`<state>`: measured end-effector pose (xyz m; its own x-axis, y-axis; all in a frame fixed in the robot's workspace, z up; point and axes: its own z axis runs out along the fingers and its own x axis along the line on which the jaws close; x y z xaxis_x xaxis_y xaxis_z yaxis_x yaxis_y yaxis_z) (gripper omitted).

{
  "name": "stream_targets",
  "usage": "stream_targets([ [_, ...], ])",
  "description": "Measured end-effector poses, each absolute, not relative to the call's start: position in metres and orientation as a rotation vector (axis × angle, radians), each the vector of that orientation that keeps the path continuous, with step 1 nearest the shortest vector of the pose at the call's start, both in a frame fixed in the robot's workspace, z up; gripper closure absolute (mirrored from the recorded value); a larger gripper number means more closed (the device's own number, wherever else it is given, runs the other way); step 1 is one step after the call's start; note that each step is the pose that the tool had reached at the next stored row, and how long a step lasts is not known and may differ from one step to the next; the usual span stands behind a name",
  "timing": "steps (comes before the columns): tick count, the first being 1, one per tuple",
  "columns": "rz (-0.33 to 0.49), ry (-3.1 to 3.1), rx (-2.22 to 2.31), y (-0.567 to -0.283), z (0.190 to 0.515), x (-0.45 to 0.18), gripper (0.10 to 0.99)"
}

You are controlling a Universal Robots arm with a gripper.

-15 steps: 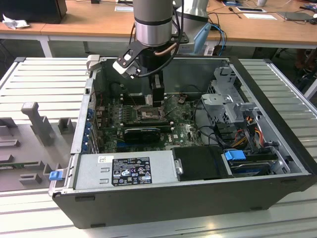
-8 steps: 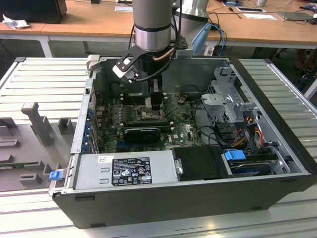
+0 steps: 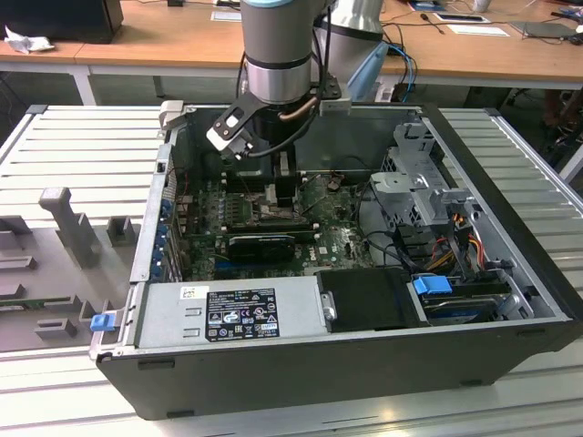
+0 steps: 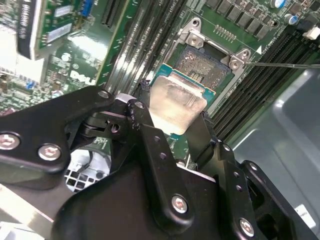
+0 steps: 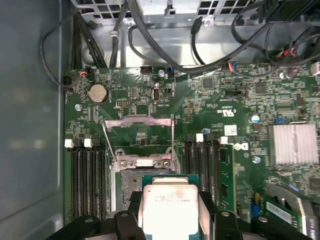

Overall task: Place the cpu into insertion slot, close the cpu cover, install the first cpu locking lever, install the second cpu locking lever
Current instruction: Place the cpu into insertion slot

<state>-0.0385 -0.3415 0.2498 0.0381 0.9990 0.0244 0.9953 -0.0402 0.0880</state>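
Silvery-beige cpu (image 5: 170,210): being held with its metal top facing up, hanging just over the near edge of the insertion slot (image 4: 205,67) and not lying in it.
Gripper (image 4: 172,115): holding the cpu with its fingers wide apart, one black finger (image 4: 142,120) pressing on each of two opposite edges.
Insertion slot: sitting uncovered in the green motherboard (image 3: 342,241), with its dark pin field showing beyond the cpu in both wrist views.
Cpu cover (image 5: 142,161): standing swung up at the slot's far side, with the board showing through its window.
Wire lever (image 4: 280,64): sticking out from a corner of the slot, not lying along the slot's rim.
RAM slots (image 5: 85,185): running in long black rows on both sides of the slot.
Arm (image 3: 278,55): reaching down into the open computer case (image 3: 364,373), directly above the slot.
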Motion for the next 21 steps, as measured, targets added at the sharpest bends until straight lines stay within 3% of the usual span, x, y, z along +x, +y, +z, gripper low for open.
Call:
stream_targets([
  [21, 0.130, 2.180, 2.202, -0.325, 0.215, -0.045, 0.557],
])
